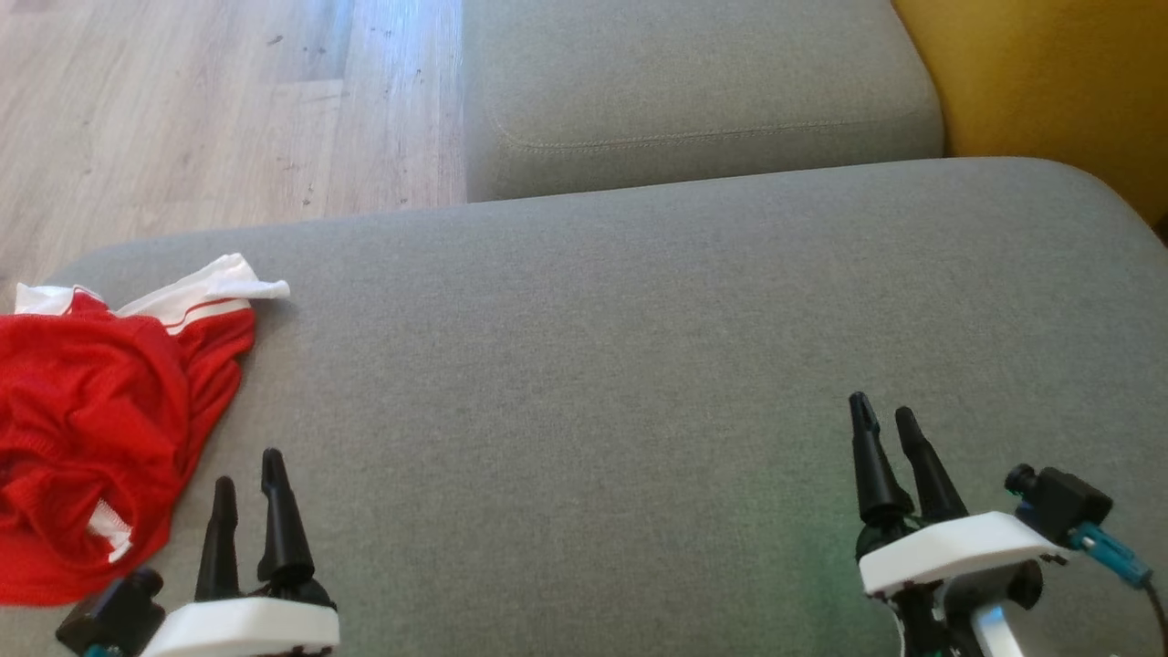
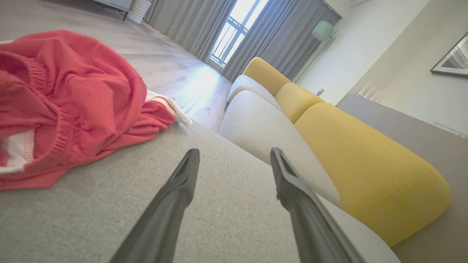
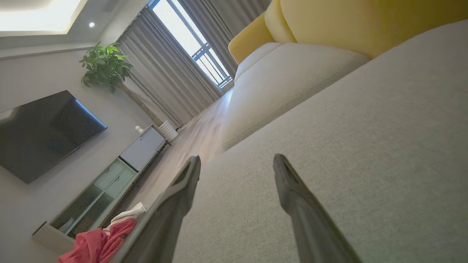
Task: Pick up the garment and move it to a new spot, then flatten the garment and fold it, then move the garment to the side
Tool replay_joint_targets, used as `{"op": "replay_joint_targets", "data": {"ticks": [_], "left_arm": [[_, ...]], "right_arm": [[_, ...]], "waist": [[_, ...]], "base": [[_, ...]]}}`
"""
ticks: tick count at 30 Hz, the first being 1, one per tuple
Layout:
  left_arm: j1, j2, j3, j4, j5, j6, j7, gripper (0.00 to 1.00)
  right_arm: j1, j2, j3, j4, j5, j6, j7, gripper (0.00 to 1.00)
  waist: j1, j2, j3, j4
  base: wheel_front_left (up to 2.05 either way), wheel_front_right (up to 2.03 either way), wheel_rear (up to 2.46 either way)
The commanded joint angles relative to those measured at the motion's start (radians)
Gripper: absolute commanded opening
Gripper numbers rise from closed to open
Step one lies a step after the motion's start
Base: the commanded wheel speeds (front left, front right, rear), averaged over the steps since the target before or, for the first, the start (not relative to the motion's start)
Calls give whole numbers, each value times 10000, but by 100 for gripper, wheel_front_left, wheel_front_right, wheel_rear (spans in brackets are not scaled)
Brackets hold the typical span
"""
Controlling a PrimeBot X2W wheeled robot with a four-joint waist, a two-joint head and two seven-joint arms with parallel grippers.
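One crumpled red garment [image 1: 91, 429] with white trim lies bunched at the far left edge of the grey sofa seat [image 1: 593, 347], resting on the fabric. Just to its right, the left gripper [image 1: 248, 470] sits over the seat with its fingers spread, holding nothing. Grey cushion runs between the two arms. Well apart, at the lower right, the right gripper [image 1: 881, 409] also stands spread and empty, with the yellow backrest [image 1: 1049, 82] beyond it.
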State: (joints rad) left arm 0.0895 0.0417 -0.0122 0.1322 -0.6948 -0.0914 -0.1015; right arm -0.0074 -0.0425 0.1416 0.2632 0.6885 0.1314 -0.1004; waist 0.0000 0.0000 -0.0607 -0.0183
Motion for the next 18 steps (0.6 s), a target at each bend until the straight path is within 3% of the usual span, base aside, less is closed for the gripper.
{"op": "replay_joint_targets", "data": {"ticks": [1,18], "left_arm": [[-205,63,88,-427,307,4,-151,100],[83,70,-95,-433,2481,-30,-655,100]], "right_arm": [[-338,-55,225,-416,-302,-5,-172,100],[-280,-63,492,-466,-2484,-6,-673,100]], "waist": [[0,0,-7,-5],[0,0,-115,-78]], "base": [[0,0,0],[0,0,0]]}}
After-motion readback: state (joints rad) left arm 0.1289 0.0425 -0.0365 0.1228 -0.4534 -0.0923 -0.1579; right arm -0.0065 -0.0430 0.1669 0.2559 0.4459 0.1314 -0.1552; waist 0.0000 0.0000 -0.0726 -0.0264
